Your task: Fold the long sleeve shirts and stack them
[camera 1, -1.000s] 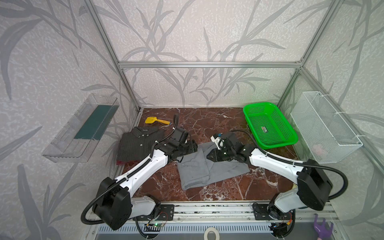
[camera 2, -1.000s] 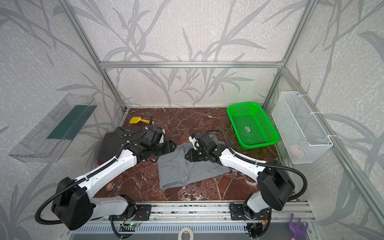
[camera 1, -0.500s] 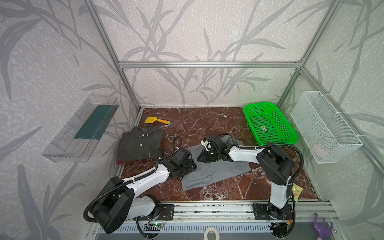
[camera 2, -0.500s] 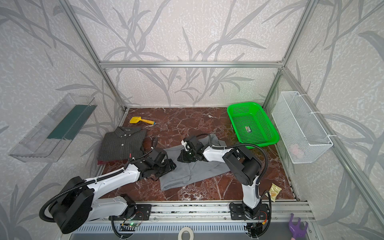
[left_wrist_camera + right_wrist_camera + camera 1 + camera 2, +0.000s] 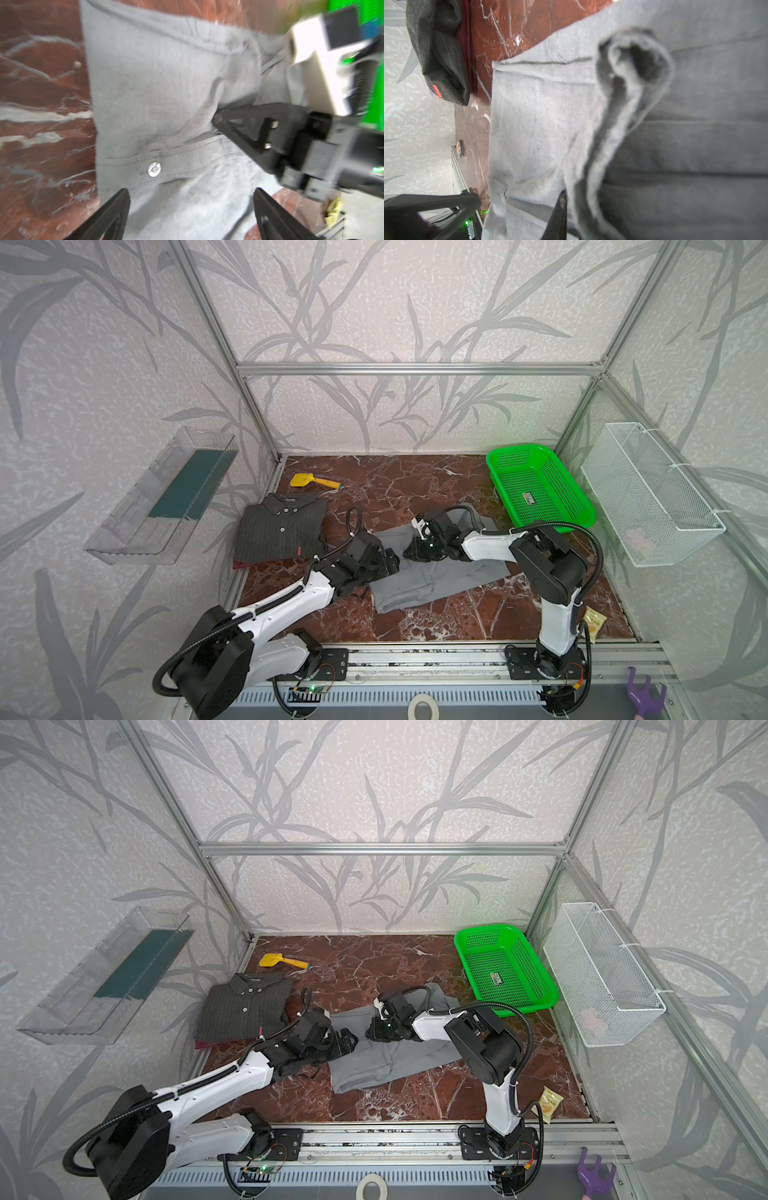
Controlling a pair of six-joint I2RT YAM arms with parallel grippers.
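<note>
Two robot arms meet over a grey shirt (image 5: 419,585) on the marble table (image 5: 415,485). One end of the shirt reaches just beside the green basket (image 5: 500,489), and the rest lies spread away from the basket toward the middle of the table.

The right gripper (image 5: 409,552) is clamped on the grey shirt, on the side away from the basket. The right wrist view shows a bunch of the cloth raised off the flat part. In the left wrist view, creases run to the pinched tip.

The left gripper (image 5: 392,562) sits just past the right one, farther from the basket. Its jaws are spread wide and hold nothing. The left wrist view shows its two fingers (image 5: 112,214) well apart above the shirt's placket and a button (image 5: 154,169). In both top views the two grippers are close together; whether they touch cannot be told.

A pinstriped shirt (image 5: 280,531) lies folded with its collar uppermost, well apart from the basket at the opposite side of the table. The right wrist view shows a red garment (image 5: 466,37) as a strip under its edge.

A yellow scoop (image 5: 309,480) lies near the back wall on that same far side from the basket. A snack packet (image 5: 592,620) lies toward the front rail, well apart from the basket. A wire bin (image 5: 648,497) hangs on the wall just beside the basket.
</note>
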